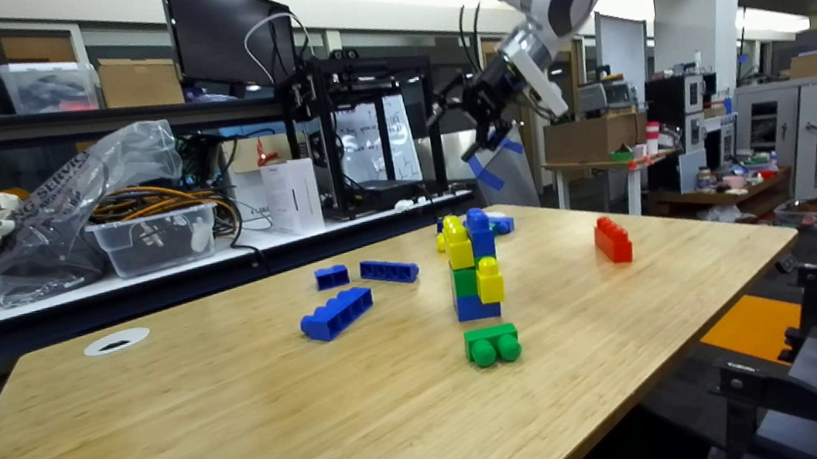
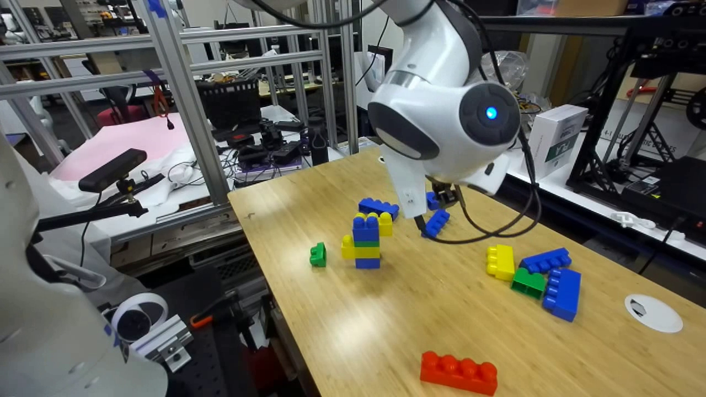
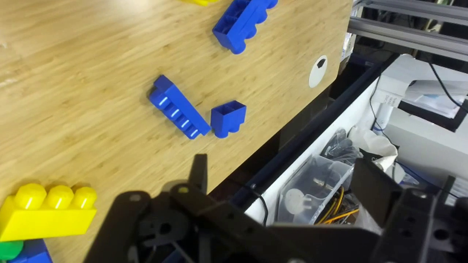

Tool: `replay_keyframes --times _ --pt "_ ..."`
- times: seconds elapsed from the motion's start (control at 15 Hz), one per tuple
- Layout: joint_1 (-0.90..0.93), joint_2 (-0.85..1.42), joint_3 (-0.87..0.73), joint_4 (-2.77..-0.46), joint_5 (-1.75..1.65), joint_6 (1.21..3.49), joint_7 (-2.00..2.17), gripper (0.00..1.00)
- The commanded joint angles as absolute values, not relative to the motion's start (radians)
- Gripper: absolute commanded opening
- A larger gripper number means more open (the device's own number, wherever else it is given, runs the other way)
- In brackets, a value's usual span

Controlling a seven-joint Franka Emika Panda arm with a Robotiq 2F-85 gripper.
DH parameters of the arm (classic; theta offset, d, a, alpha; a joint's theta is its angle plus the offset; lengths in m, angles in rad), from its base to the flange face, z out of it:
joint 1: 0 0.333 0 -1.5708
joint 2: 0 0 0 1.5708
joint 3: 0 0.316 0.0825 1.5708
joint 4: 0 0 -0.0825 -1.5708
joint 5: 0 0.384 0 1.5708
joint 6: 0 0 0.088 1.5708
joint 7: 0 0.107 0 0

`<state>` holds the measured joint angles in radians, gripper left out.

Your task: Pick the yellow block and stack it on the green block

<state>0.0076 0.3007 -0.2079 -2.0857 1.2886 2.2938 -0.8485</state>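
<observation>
A loose yellow block lies on the table, touching or close to a green block and two blue blocks. This yellow block also shows at the lower left of the wrist view. Another green block lies alone in front of a mixed stack; it also shows in an exterior view. The stack holds yellow, green and blue pieces. My gripper is open and empty. It hangs high above the table, beyond the stack; the arm mostly hides it in an exterior view.
Several blue blocks lie about, one long and one small. A red block lies apart near the table edge. A shelf with a plastic bin and a 3D printer runs along the table's side.
</observation>
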Motion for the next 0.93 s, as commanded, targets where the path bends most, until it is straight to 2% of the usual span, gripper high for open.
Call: replay_keyframes --times 0.0,0.47,0.87 --pt "0.01 0.197 -0.157 -2.136 1.117 2.393 -0.708 1.0" --pt "0.035 0.065 -0.045 -2.168 0.66 2.405 -0.364 1.0" --pt "0.075 0.08 0.038 -2.151 0.319 2.348 -0.122 1.0"
